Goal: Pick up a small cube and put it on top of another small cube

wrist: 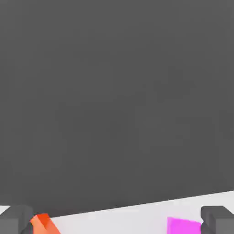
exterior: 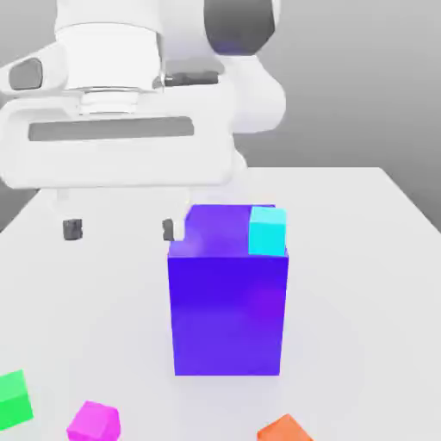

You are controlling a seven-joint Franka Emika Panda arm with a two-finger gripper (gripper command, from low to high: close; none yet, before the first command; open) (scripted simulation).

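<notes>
While pincer [exterior: 121,230] hangs wide, nothing held, cyan cube [exterior: 268,232] at blue block's [exterior: 227,314] R edge may topple if nudged.

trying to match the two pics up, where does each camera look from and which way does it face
Exterior view: off the arm, its position not on record; it looks across the table at the tall blue block and cyan cube, showing the arm's hand and open gripper.
Hand view: on the hand, looking past both fingertips toward a dark area and a pale surface.
Shared: the gripper's fingertips, the orange cube and the magenta cube.
</notes>
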